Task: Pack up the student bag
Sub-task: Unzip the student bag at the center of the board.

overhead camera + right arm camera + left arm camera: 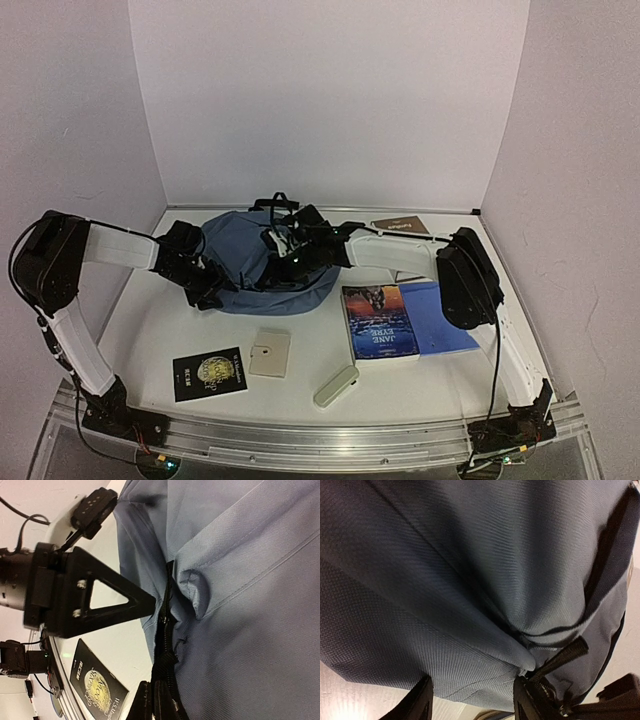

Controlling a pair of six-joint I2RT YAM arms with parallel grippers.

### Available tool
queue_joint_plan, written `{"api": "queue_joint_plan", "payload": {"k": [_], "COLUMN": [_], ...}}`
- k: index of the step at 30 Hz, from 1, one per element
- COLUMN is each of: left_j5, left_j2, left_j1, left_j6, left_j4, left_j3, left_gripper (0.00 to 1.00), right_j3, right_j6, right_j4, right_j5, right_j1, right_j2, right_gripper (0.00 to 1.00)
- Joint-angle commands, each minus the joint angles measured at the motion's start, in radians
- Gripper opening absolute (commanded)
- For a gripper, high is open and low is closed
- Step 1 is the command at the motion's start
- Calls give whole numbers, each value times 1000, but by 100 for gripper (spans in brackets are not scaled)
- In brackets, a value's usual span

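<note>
The slate-blue student bag (pixel 245 262) lies slumped at the middle back of the table. My left gripper (pixel 210 291) is at its near-left edge. In the left wrist view both fingers (pixel 418 702) stand open around the edge of the bag's fabric (pixel 470 670), with table showing in the gap between them. My right gripper (pixel 281 252) sits on top of the bag. In the right wrist view it (pixel 159 702) is shut on the black zipper pull (pixel 167 667) running along the bag's seam. The left gripper's triangular finger (pixel 107 597) touches the bag's edge beside that zipper.
A Jane Eyre book (pixel 380 322) and a bright-blue notebook (pixel 447 318) lie to the right of the bag. A black book (pixel 209 373), a beige card (pixel 270 353) and a pale green case (pixel 336 386) lie in front. A brown book (pixel 401 226) is at the back right.
</note>
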Motion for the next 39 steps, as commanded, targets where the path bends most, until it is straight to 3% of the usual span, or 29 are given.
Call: {"api": "queue_joint_plan", "payload": {"k": [1,4,7,20,22,26,28,34,39], "left_j5": [-56,-59,-40,-26,13,-23,-38,81,53], "left_j2": [49,57,63,53,10,-105,-150,-213,-255], "left_j1": [21,63,130,263,252,139,99,57,-54], "left_j6": [-58,-83,-96,-18,31,245,328,451,594], "left_j4": [8,2,6,5,41,-46,-86,-36,106], "left_j3": [39,16,-19,-40,-35,64,100,96,34], "left_gripper": [38,15,1,1,6,56,71,78,79], "right_j3": [-61,-112,-161,-295,-285,-234,-208,-152,-154], "right_j6": [-21,-49,-65,-113,-98,-60,-48,-5,-10], "right_j4": [34,33,34,32,33,33,34,37,37], "right_j5": [-21,-11,-3,16,-5,-40,-49,-72,-62], "right_j1": [6,3,-18,-117,-116,-105,-95,-82,-83], "right_j2": [-84,-116,-143,-201,-193,-152,-133,-90,-95], "right_gripper": [0,0,0,0,0,0,0,0,0]}}
